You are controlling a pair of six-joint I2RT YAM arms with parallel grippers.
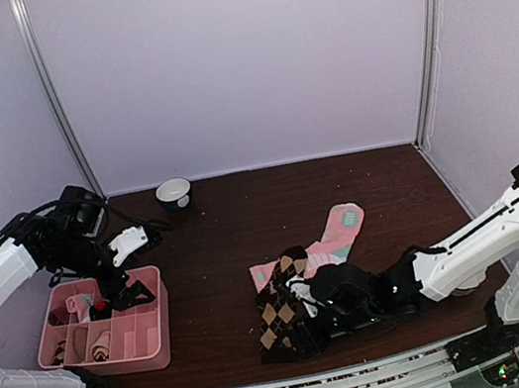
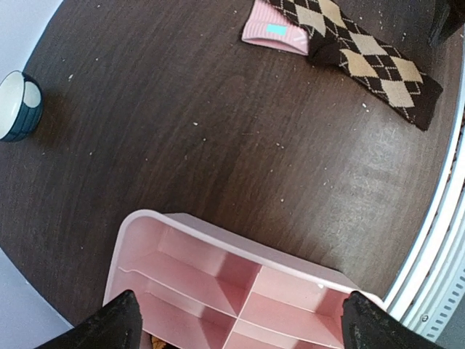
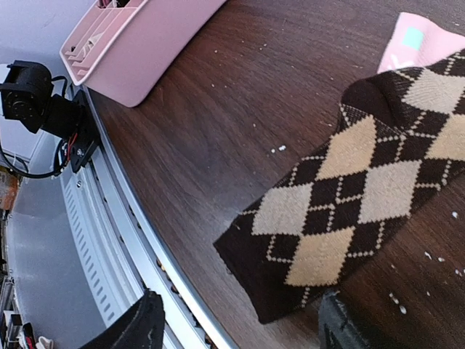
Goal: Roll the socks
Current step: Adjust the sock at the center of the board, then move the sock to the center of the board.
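A dark brown wood-grain surface [image 1: 214, 222], dotted with pale specks, sits inside plain lilac-white walls with a metal pole in each back corner and a ribbed metal rail along the near edge. At the left, the left gripper [image 2: 243, 320] hangs over a pink divided tray [image 1: 162, 344], its fingers spread as wide as they go and holding nothing. A small dark bowl [image 1: 174, 192] with a pale inside stands near the back wall. Right of centre lie the socks. An argyle sock [image 1: 284, 320], dark brown with tan diamonds and thin white stitch lines, lies flat with its upper end overlapping a long pink sock [image 1: 332, 236] that has mint-green patches. The right gripper [image 3: 240, 327] hovers low over the argyle sock's near end, its fingers well apart and empty.
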